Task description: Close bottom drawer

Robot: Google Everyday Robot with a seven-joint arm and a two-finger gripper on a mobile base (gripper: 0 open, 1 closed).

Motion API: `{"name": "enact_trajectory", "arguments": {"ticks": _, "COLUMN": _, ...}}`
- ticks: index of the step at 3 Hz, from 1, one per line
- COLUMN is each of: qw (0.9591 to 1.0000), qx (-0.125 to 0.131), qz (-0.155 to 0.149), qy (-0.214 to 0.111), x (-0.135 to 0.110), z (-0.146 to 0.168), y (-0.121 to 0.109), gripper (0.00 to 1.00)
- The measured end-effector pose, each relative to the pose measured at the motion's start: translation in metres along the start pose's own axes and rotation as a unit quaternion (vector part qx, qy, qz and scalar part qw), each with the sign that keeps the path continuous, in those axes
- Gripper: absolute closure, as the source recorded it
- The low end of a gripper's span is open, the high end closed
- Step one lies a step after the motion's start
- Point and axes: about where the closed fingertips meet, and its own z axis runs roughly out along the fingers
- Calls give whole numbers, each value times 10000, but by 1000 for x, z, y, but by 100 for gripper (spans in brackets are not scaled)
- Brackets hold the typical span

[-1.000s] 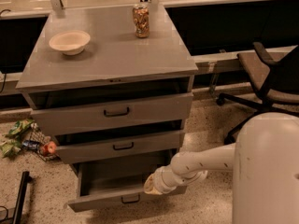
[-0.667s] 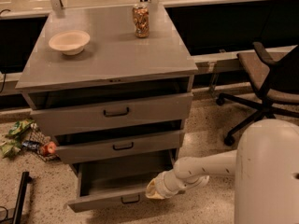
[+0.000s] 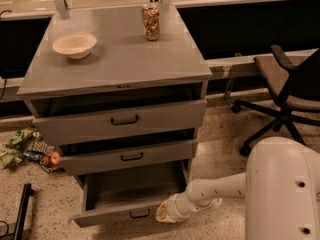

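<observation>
The bottom drawer [image 3: 117,211] of the grey cabinet [image 3: 120,69] stands pulled far out; its inside looks empty and its small black handle [image 3: 140,214] faces front. The middle drawer [image 3: 127,156] and top drawer [image 3: 122,120] stand slightly ajar above it. My gripper [image 3: 164,214] is low at the right end of the bottom drawer's front panel, right against it, at the end of the white arm [image 3: 215,191] that reaches in from the right.
A cream bowl [image 3: 74,45] and a can [image 3: 151,21] stand on the cabinet top. Snack bags and an apple [image 3: 52,158] lie on the floor at left. An office chair [image 3: 287,91] stands at right. A black object [image 3: 20,211] lies at bottom left.
My arm has dropped lower, and the gripper has moved down along the drawer's right end. The bottom drawer stands about as far out as before.
</observation>
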Motion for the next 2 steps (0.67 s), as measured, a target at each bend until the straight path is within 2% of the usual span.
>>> {"name": "enact_trajectory", "arguments": {"ticks": 1, "qw": 9998, "qx": 102, "qz": 15, "qy": 182, "x": 21, "z": 18, "y": -2, "gripper": 100}}
{"name": "enact_trajectory", "arguments": {"ticks": 2, "qw": 9997, "qx": 134, "qz": 20, "qy": 209, "x": 23, "z": 20, "y": -3, "gripper": 100}}
